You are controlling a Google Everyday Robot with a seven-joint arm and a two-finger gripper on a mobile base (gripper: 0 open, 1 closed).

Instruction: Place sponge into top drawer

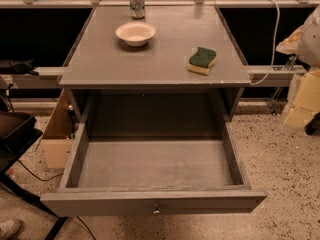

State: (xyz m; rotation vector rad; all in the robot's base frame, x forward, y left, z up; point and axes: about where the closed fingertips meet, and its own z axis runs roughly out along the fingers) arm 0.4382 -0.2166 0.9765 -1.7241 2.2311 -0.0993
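Observation:
The sponge (202,60) lies on the grey cabinet top (160,39) near its front right corner, dark green layer up over pale yellow foam. The top drawer (156,201) is pulled fully open below it. Its inside is bare, and a small round metal knob (156,211) sits at the centre of its front panel. My gripper (298,109) shows as pale cream shapes at the right edge of the camera view. It is to the right of the cabinet, above the level of the top and well apart from the sponge, with nothing seen in it.
A cream bowl (135,33) and a drink can (136,2) stand at the back of the top. A white cable (275,39) hangs at the right. A dark tray or stand (15,134) and a cardboard box (55,144) sit left of the drawer, on speckled floor.

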